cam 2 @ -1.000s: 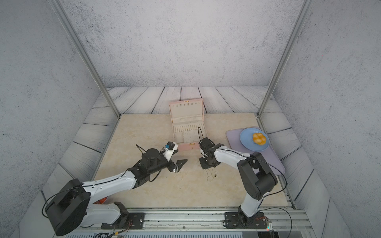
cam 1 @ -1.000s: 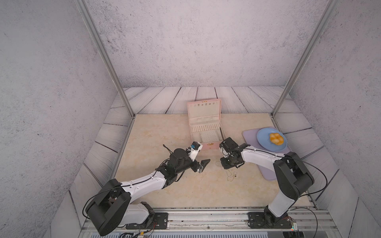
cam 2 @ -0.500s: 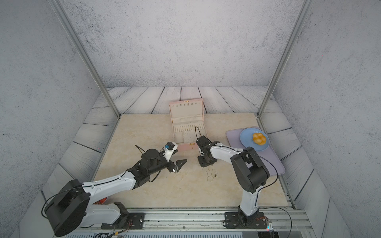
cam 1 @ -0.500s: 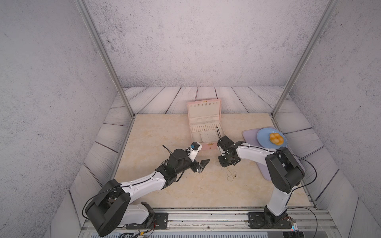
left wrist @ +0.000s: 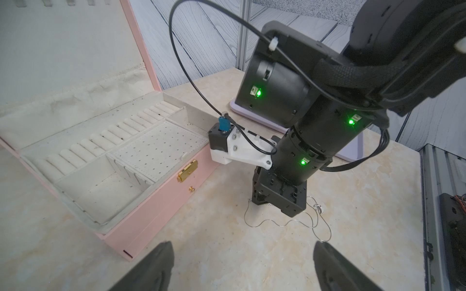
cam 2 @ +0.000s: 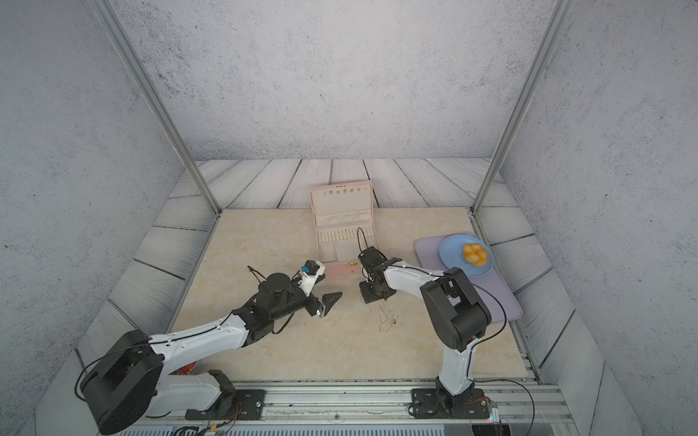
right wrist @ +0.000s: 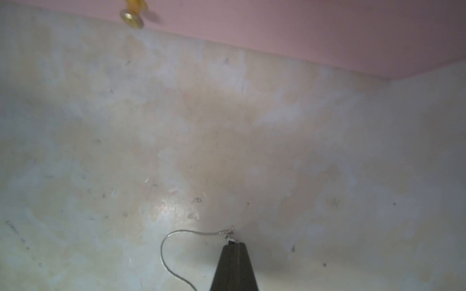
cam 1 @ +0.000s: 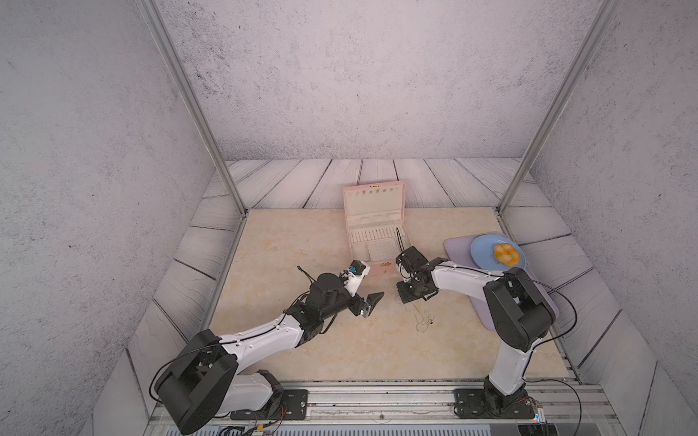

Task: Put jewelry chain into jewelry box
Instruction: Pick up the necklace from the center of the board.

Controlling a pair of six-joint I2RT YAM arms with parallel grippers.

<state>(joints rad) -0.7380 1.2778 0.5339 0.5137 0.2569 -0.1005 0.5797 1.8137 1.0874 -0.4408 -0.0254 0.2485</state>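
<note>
The pale pink jewelry box stands open at the back middle, its cream lining showing. The thin jewelry chain lies in loops on the beige table just in front of the box, to its right. My right gripper points down at the table and is shut on one end of the chain. The rest of the chain trails on the surface. My left gripper hangs open and holds nothing, left of the chain and near the box's front.
A lilac mat at the right carries a blue plate with yellow-orange food. Metal posts stand at the table's back corners. A rail with both arm bases runs along the front edge. Wooden slats ring the table.
My right gripper has closed its jaws onto the chain's end and shifted slightly left toward the box front. The left arm and its open gripper have stayed put.
</note>
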